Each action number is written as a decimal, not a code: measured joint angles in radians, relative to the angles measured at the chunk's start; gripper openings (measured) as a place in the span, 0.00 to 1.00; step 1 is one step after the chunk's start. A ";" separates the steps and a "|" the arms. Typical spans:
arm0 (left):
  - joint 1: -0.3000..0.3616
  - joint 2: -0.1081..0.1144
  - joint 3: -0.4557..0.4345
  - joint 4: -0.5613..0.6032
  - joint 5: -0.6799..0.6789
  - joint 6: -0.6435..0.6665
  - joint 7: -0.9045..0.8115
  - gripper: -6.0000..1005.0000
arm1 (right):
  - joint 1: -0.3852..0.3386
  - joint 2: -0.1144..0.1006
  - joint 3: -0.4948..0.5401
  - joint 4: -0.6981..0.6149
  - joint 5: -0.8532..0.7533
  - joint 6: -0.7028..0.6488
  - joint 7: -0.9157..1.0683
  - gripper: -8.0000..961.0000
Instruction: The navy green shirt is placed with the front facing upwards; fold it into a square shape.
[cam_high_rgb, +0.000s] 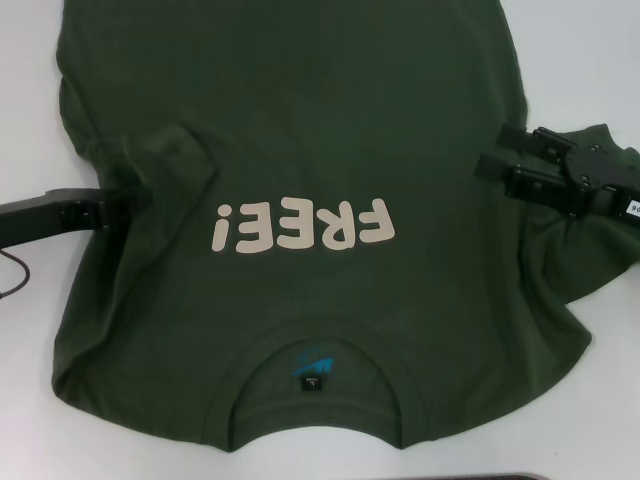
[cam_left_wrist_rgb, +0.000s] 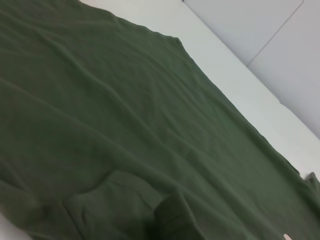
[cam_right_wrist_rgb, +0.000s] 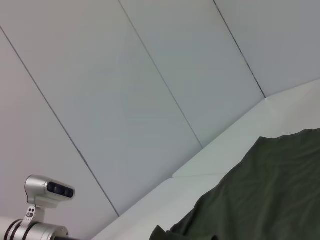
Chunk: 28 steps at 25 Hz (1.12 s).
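Early stage, no real fold yet. The navy green shirt (cam_high_rgb: 300, 150) lies spread front-up on the white tabletop (cam_high_rgb: 600, 50), filling most of the head view, collar at bottom centre, "FREE!" lettering mid-frame. Left gripper (cam_high_rgb: 135, 195) at middle left is tucked into a raised wrinkle by the sleeve; cannot tell its fingers. Right gripper (cam_high_rgb: 500, 160) at middle right sits on the cloth edge, fingers spread, with the right sleeve bunched beneath. Both sides and the bottom fold remain.

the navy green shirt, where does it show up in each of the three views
Head view: the navy green shirt fills the middle, collar nearest the camera.
Left wrist view: it covers most of the picture.
Right wrist view: only an edge, low corner.
Shared landmark: the white table.
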 joint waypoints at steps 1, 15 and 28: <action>0.000 -0.001 0.000 0.000 0.000 0.002 0.000 0.01 | 0.000 0.000 0.000 0.000 0.000 0.000 0.000 0.95; -0.016 -0.006 0.000 -0.073 -0.008 0.055 -0.002 0.03 | 0.000 0.002 0.002 0.000 0.000 0.008 -0.003 0.95; -0.039 -0.006 0.018 -0.098 -0.023 0.095 0.003 0.14 | -0.001 0.001 0.011 0.000 0.000 0.004 -0.003 0.96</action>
